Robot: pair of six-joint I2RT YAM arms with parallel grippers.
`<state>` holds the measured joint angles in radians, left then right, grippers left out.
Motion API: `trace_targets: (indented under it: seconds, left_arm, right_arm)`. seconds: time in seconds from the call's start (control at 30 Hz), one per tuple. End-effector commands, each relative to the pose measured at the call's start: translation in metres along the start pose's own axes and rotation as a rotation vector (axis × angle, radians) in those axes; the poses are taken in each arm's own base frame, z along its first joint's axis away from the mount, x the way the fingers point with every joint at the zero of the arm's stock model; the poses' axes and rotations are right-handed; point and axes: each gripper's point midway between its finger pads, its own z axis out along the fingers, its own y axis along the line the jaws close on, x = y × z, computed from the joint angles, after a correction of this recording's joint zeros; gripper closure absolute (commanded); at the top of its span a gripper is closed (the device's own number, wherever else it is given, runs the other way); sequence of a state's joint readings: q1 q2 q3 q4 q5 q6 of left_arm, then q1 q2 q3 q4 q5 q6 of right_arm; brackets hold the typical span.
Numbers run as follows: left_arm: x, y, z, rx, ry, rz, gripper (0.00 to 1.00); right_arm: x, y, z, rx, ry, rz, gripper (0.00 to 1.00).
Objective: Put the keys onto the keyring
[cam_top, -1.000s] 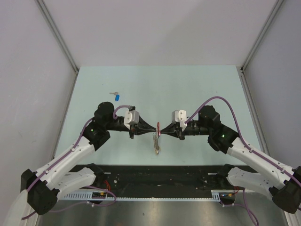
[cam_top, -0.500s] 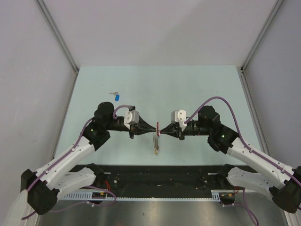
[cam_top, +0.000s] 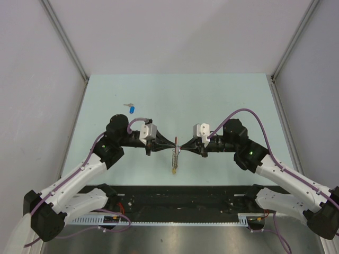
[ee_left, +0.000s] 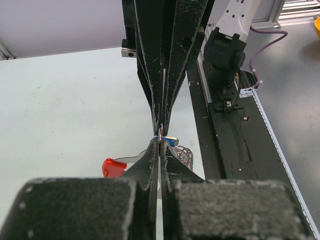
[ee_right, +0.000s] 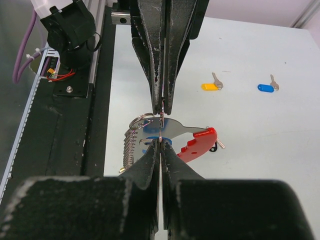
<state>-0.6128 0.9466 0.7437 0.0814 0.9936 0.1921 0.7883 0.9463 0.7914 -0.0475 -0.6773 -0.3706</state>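
Note:
My left gripper (cam_top: 172, 146) and right gripper (cam_top: 183, 148) meet tip to tip over the middle of the table. Both are shut on a thin metal edge of the keyring (cam_top: 175, 157), which hangs between and below them. In the right wrist view the keyring's red arc (ee_right: 200, 142) points right, with a silver plate and a coiled ring beside it. A blue piece shows at the jaws, but I cannot tell what it is. Its red arc (ee_left: 114, 166) also shows in the left wrist view. A yellow key (ee_right: 210, 86) and a blue key (ee_right: 265, 88) lie loose on the table; the blue key (cam_top: 131, 109) is at the far left.
The pale green table (cam_top: 212, 100) is walled by grey panels on three sides. A black rail (cam_top: 180, 198) with the arm bases and cables runs along the near edge. The left arm's elbow (cam_top: 114, 127) lies close to the loose keys.
The hanging keyring has turned: its red arc now shows from above as a thin sliver between the fingertips, and the dangling part looks about as long as before. Both arms have hardly moved.

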Motion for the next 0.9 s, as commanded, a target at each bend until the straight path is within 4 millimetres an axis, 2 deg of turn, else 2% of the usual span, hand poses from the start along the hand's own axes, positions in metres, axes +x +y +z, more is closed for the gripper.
trace_targets:
  seconds: [0.0,0.87]
  left_arm:
    - [-0.0178,0.0011,-0.0023,-0.003,-0.038,0.052,0.99]
    - [-0.0149,0.0057,-0.0011,-0.02,-0.03,0.034,1.0]
  right_arm:
    - [-0.0096,-0.0047,0.001,0.019,-0.025,-0.02,1.0]
    - [-0.0137,-0.0001,-0.0001,-0.004,-0.039,-0.039,1.0]
